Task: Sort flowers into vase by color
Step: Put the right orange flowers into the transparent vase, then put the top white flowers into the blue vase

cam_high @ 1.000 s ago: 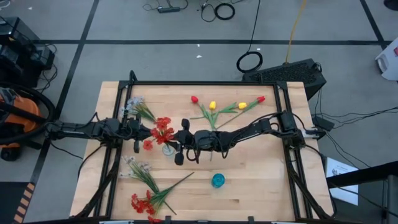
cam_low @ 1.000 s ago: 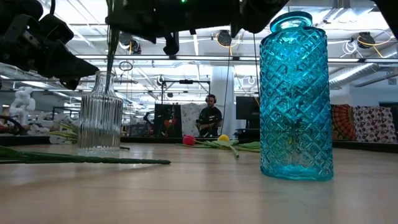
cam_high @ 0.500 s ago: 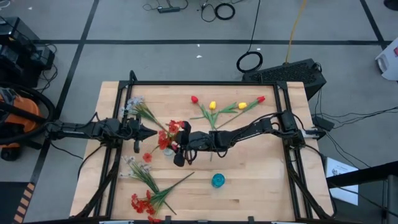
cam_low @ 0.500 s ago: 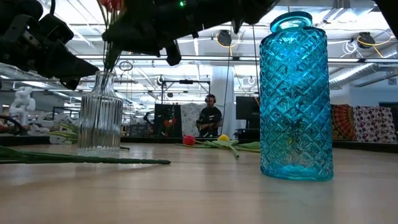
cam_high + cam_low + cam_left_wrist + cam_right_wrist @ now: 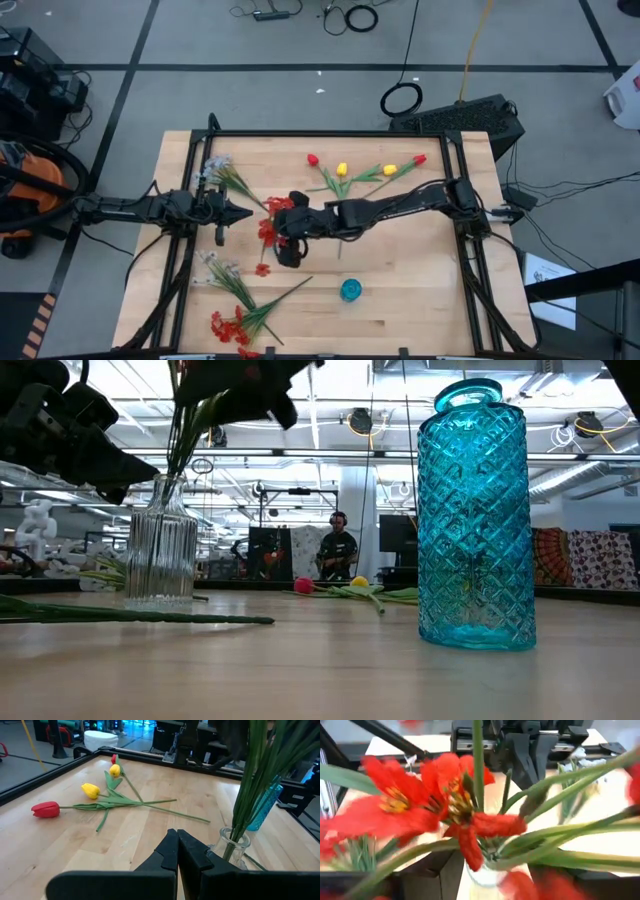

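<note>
A robotics lab: floor cables (image 5: 352, 16), ceiling strip lights (image 5: 300, 452), framed workbench (image 5: 400, 290).

Red spray (image 5: 268, 222) stands in clear vase (image 5: 160, 550).

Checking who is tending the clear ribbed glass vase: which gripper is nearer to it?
Right. The right gripper hovers directly over the clear ribbed glass vase among the red blossoms; the left gripper waits off to its side.

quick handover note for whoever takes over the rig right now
Right gripper: open above the clear vase, red spray standing in it.
Left gripper: shut, empty, beside that vase.
Blue vase: looks empty.
Left to sort: red and yellow tulips at the far edge, white spray far left, white and red sprays near left.
</note>
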Robot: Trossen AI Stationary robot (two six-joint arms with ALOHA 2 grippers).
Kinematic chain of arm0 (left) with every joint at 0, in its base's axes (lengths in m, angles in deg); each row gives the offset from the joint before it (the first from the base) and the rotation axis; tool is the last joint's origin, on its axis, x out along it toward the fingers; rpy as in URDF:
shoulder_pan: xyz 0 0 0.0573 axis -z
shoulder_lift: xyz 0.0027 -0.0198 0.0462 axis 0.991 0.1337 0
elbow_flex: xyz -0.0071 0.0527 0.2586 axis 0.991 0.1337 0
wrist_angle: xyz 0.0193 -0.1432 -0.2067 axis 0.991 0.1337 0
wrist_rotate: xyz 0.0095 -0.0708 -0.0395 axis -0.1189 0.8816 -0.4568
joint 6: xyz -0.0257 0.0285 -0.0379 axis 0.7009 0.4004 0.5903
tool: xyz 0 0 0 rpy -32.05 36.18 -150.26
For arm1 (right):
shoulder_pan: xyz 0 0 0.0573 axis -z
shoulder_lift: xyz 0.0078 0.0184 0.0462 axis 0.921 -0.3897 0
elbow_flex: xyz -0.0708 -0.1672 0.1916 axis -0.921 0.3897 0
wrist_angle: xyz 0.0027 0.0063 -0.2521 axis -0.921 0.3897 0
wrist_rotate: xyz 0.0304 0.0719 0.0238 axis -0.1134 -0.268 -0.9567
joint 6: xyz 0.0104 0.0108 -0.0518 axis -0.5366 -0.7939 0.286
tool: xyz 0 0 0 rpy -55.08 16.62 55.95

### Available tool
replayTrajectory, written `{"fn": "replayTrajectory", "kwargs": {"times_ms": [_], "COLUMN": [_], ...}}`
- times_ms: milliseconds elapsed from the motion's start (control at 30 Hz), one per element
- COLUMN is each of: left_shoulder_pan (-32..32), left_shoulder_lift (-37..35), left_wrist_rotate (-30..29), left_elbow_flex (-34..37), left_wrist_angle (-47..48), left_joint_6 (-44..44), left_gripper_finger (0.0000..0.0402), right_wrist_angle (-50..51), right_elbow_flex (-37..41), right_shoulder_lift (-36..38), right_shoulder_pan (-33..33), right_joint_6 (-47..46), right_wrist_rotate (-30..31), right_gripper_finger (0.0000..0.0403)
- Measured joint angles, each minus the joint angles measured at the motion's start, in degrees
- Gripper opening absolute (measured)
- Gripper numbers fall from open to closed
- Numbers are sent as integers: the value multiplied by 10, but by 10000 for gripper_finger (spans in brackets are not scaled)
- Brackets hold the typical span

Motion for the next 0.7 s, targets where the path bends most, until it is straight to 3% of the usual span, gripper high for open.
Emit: {"fn": "replayTrajectory", "kwargs": {"times_ms": [233, 700], "left_shoulder_pan": [0, 0], "left_shoulder_lift": [0, 0], "left_wrist_rotate": [0, 0], "left_elbow_flex": [0, 0], "left_wrist_angle": [0, 0], "left_joint_6": [0, 0], "left_gripper_finger": [6, 6], "right_wrist_angle": [202, 536], "right_elbow_flex": [-104, -251], "right_shoulder_lift": [0, 0], "right_shoulder_pan": [0, -24], "right_joint_6": [-10, -219], "right_wrist_rotate": [-1, -25], "right_gripper_finger": [196, 196]}}
